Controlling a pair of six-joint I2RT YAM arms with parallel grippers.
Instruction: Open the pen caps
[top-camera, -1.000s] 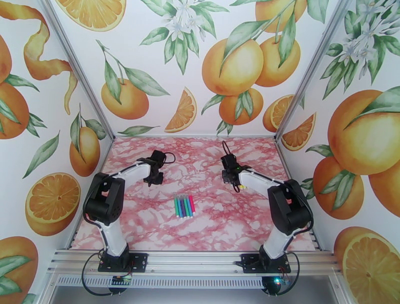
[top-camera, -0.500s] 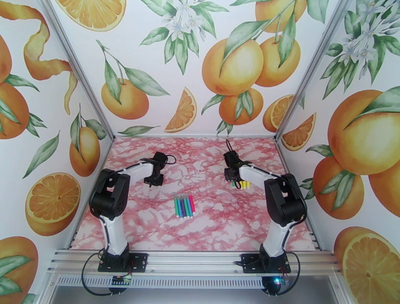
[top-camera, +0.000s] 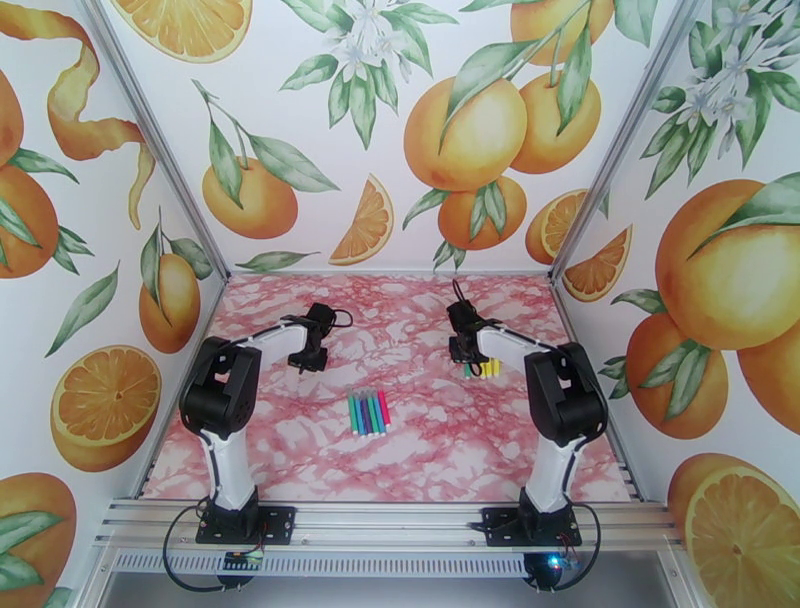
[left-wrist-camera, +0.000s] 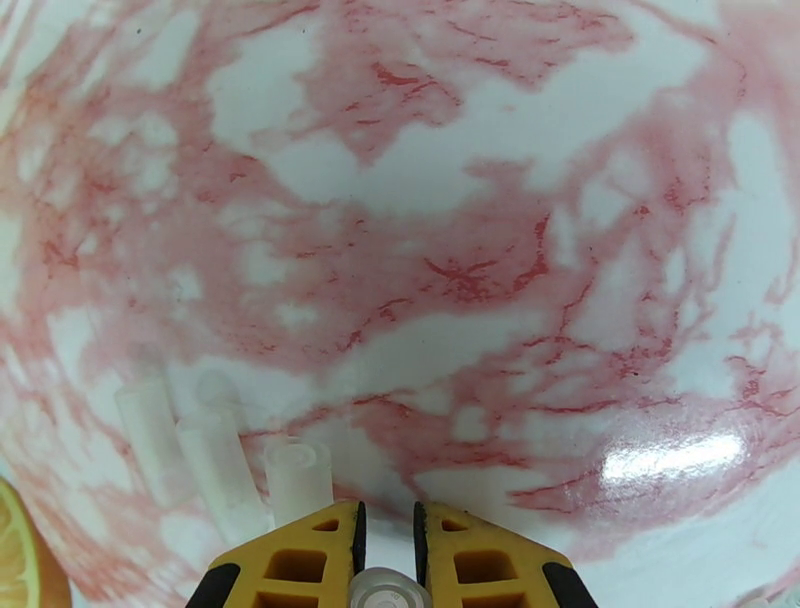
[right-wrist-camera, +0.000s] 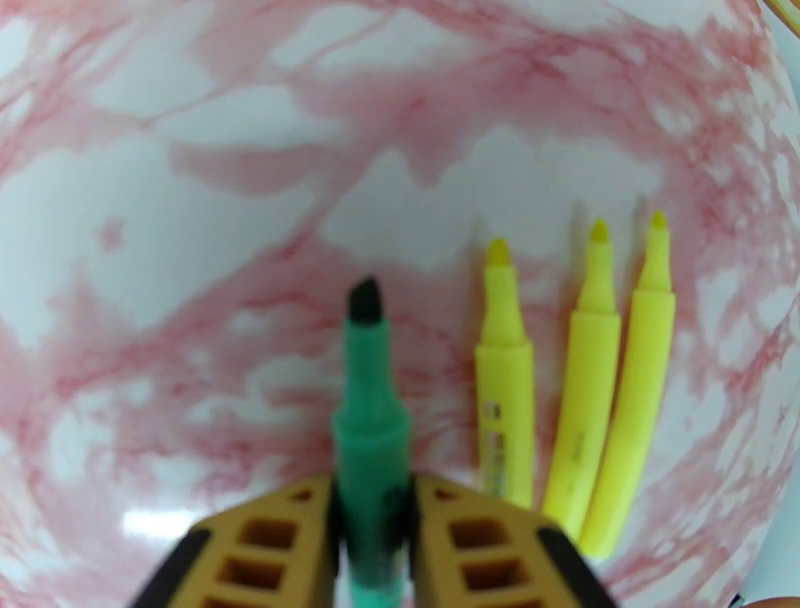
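Several capped pens (top-camera: 367, 412), green, blue, purple and pink, lie side by side mid-table. My left gripper (top-camera: 312, 358) hangs low over the table, left of and beyond them. Its jaws (left-wrist-camera: 386, 512) are shut on a clear pen cap (left-wrist-camera: 387, 590). Three more clear caps (left-wrist-camera: 215, 465) lie just left of its fingers. My right gripper (top-camera: 466, 358) is shut on an uncapped green pen (right-wrist-camera: 368, 440), whose dark tip points away just above the table. Three uncapped yellow pens (right-wrist-camera: 585, 380) lie right beside it, also visible from above (top-camera: 489, 368).
The pink marbled table (top-camera: 420, 450) is walled by orange-print panels on three sides. A metal rail (top-camera: 390, 515) carrying both arm bases runs along the near edge.
The right gripper has carried the green pen a little farther back and down beside the yellow pens, its elbow swinging left. The left gripper has barely shifted.
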